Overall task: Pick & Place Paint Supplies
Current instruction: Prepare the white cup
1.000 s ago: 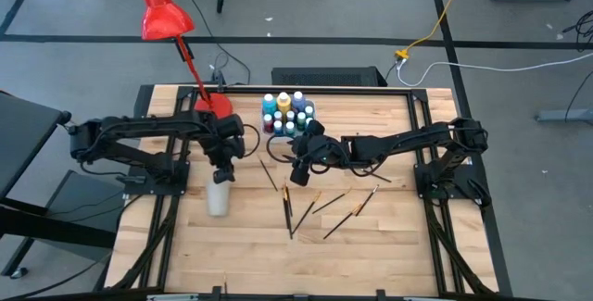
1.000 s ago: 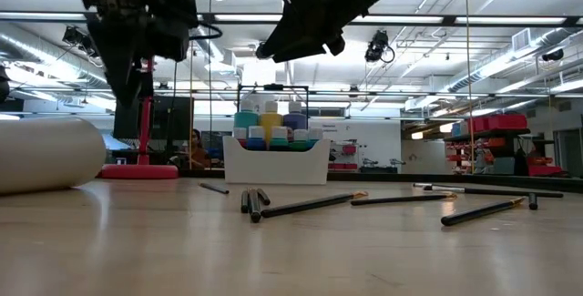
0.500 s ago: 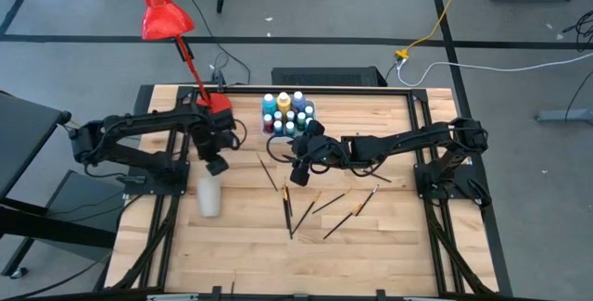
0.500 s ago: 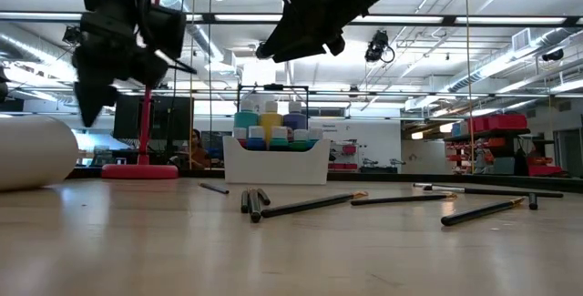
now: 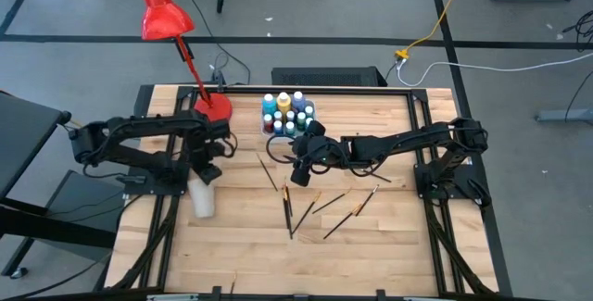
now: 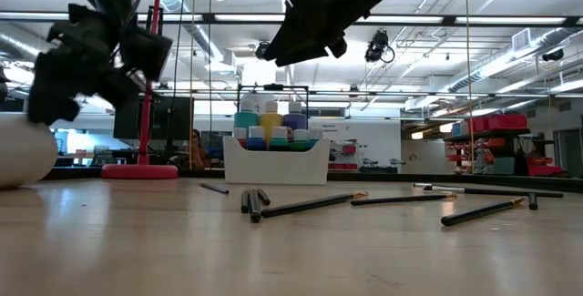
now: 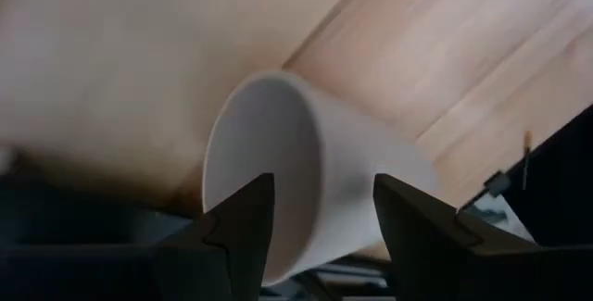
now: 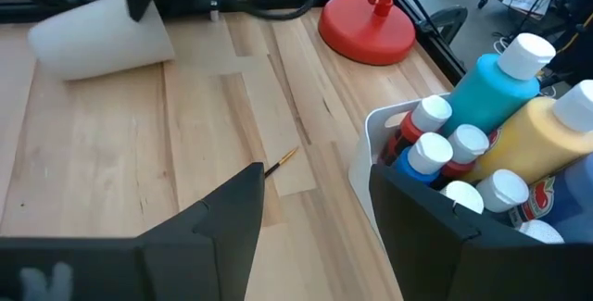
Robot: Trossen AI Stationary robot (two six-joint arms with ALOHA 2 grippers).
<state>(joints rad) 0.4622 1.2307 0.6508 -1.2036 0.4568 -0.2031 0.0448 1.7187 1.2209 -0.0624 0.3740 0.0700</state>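
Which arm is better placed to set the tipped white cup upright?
Left: the left gripper, open, hangs right over the white cup lying on its side; the right gripper is off by the paint bottles.

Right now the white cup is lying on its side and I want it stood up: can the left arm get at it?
Probably yes. The left end effector hangs open right over the tipped white cup, fingers either side of its rim, with nothing between them. The brushes lie well off to the side.

Left end effector (image 5: pixel 206 165) and white cup (image 5: pixel 203 199) shifted left
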